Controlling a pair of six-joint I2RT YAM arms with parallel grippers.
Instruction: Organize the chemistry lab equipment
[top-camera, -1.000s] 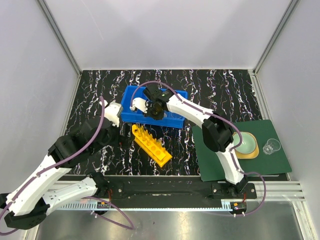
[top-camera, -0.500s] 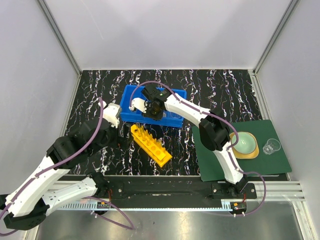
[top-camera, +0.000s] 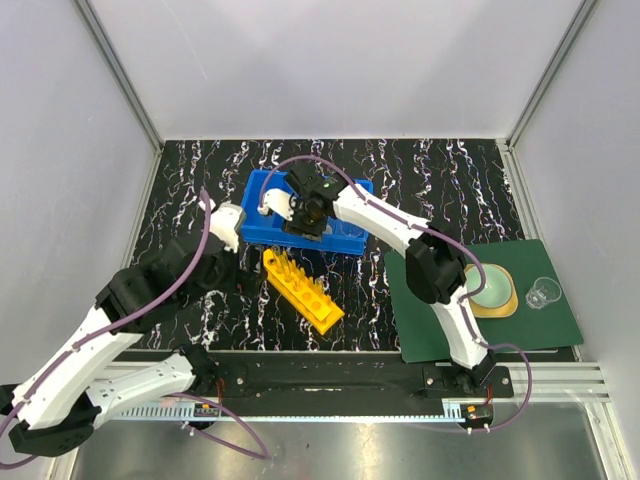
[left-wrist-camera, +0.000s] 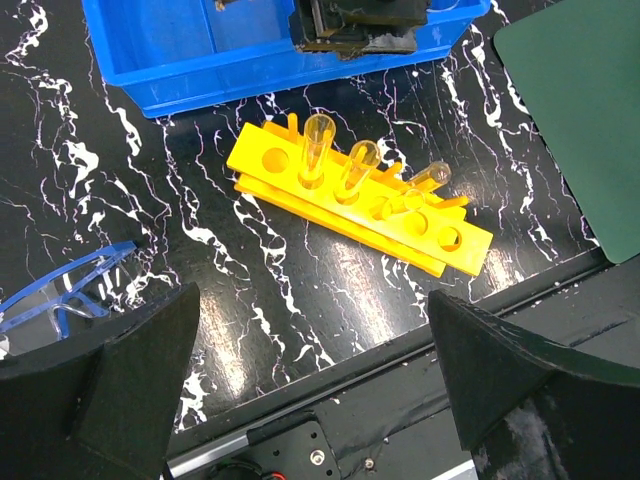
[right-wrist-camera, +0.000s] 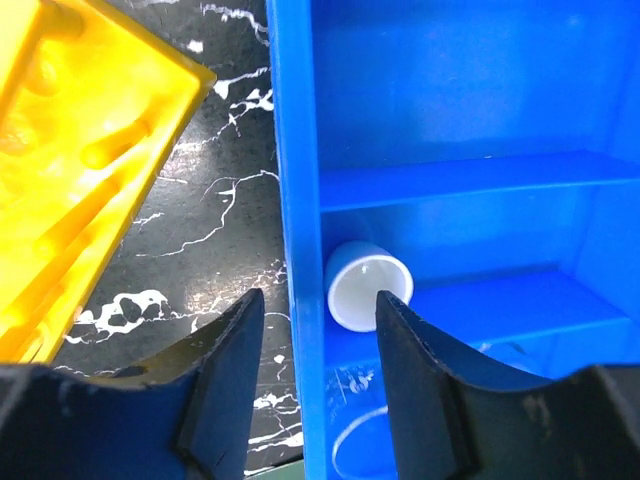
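Note:
The blue divided bin (top-camera: 348, 236) stands at the middle back, and the yellow rack (top-camera: 302, 290) lies in front of it. In the left wrist view the rack (left-wrist-camera: 455, 240) holds three clear glass tubes (left-wrist-camera: 318, 150). My right gripper (top-camera: 310, 216) is open over the bin's front wall (right-wrist-camera: 298, 200), one finger on each side of it. A small white round piece (right-wrist-camera: 367, 285) stands upright inside the bin, next to my inner finger (right-wrist-camera: 430, 390). A clear glass rim (right-wrist-camera: 350, 445) shows below it. My left gripper (left-wrist-camera: 312, 300) is open and empty, left of the rack.
A clear beaker (top-camera: 543, 293) and a pale green dome on a tan disc (top-camera: 492, 288) stand on the dark green mat (top-camera: 440, 320) at the right. Clear blue-framed safety glasses (left-wrist-camera: 62, 298) lie left of the rack. The table's front rail (left-wrist-camera: 330, 420) lies below my left gripper.
My right gripper has risen slightly over the bin's front wall. The left arm has barely moved.

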